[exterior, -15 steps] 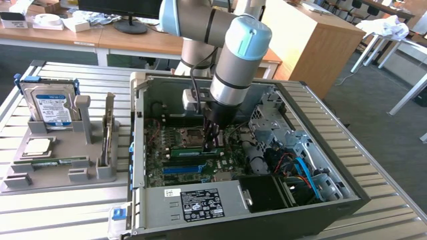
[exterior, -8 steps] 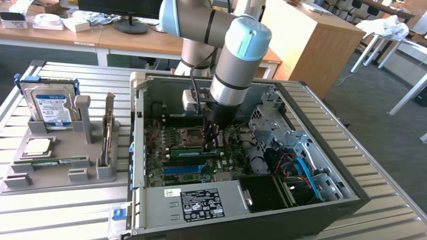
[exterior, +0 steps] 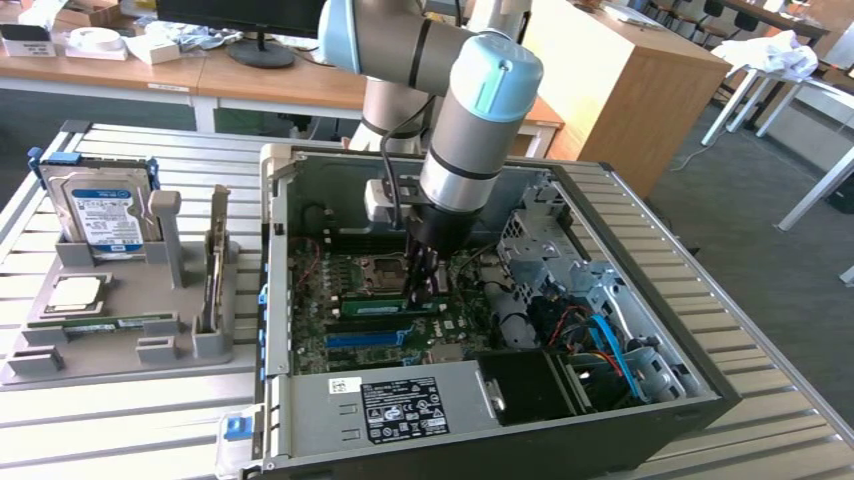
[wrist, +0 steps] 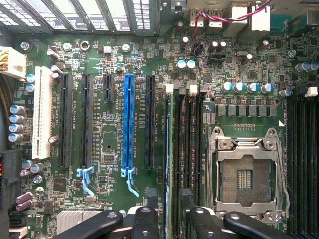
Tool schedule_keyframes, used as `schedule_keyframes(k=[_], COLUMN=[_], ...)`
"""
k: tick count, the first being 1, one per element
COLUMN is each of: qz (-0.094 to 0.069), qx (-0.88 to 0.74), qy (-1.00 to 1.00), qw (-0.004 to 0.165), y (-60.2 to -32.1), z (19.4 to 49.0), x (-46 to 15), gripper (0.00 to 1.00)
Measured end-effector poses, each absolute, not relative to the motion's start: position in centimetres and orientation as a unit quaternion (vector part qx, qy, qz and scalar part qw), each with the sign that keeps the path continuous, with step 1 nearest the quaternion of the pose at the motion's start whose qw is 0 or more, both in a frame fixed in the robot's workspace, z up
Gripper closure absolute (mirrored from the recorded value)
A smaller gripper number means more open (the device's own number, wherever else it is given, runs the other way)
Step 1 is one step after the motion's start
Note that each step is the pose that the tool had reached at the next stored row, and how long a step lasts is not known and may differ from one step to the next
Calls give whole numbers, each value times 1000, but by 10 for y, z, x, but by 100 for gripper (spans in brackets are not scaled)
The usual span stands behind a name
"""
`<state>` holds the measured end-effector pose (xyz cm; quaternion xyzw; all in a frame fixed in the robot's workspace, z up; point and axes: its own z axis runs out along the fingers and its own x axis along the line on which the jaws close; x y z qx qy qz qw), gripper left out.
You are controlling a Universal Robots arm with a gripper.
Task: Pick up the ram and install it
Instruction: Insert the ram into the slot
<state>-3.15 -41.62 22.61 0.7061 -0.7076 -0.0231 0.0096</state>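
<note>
Down inside the open computer case [exterior: 627,215] the gripper [exterior: 427,288] hangs from the arm over the motherboard [exterior: 340,320]. In the wrist view the gripper [wrist: 172,216] straddles one end of the ram [wrist: 175,149], which is seen edge-on as a thin green line standing in the memory slot farthest from the processor socket [wrist: 246,174]. I cannot tell whether the gripper is pinching the stick or merely sits around it.

From the exterior view the ram [exterior: 380,303] lies level and low along its slot, just beside the socket [exterior: 378,268], with the gripper at the end toward the exterior view's right. On the ram's far side from the socket runs a row of long expansion slots, one of them blue [wrist: 128,124].

The power supply [exterior: 400,405], with its black label, fills the near edge of the case. Outside the case, on the exterior view's left, a grey holder [exterior: 120,365] rests on the slatted worktop [exterior: 134,425]. It carries an upright hard drive [exterior: 107,215] and a second green stick [exterior: 114,322] lying flat, well apart from the gripper.
</note>
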Motion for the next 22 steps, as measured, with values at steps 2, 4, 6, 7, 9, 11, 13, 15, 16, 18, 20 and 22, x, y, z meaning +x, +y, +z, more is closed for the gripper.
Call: schedule_keyframes(k=[2,4,6,7,9,11,13,15,16,18,20,22], qz=[-23,-23,-23,-23,-23,-23,-23,-23,-23,-23,-23,-23], qx=[706,706,706,706,706,706,706,706,706,706,706,706], qy=[-708,-708,-708,-708,-708,-708,-708,-708,-708,-708,-708,-708], qw=[10,10,10,10,10,10,10,10,10,10,10,10], y=[-416,-416,-416,-416,-416,-416,-416,-416,-416,-416,-416,-416], z=[226,228,232,235,242,249,256,265,268,276,284,293], x=[-32,-31,-32,-32,-32,-32,-31,-31,-31,-31,-31,-31], gripper=[69,69,69,69,69,69,69,69,69,69,69,69])
